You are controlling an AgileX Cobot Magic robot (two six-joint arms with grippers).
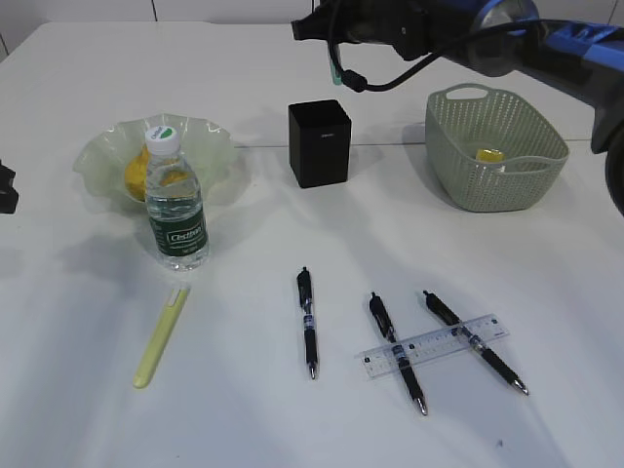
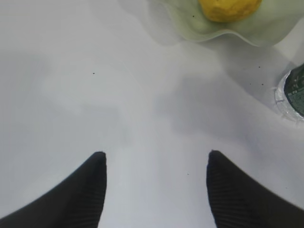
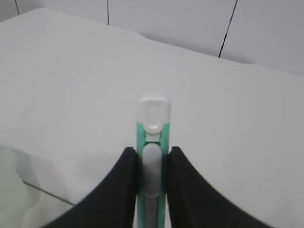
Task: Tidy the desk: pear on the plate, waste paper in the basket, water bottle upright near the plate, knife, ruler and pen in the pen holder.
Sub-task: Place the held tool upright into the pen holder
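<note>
The plate [image 1: 97, 156] stands at the left of the frame, with the pear [image 1: 136, 174] on it. The bottle [image 1: 175, 205] stands upright just in front of the plate. The pen holder [image 1: 319, 143] is in the upper middle, and the basket [image 1: 497, 146] at the upper right, a paper scrap [image 1: 487, 154] in it. At the lower left lies a yellow highlighter [image 1: 161, 336]. Three pens [image 1: 308, 322] lie in a row at the lower middle; the ruler [image 1: 434, 345] lies across the two right ones.

The desk [image 1: 88, 409] (white) carries plate [image 1: 97, 156], bottle [image 1: 176, 219], pens [image 1: 308, 322], ruler [image 1: 434, 345].
</note>
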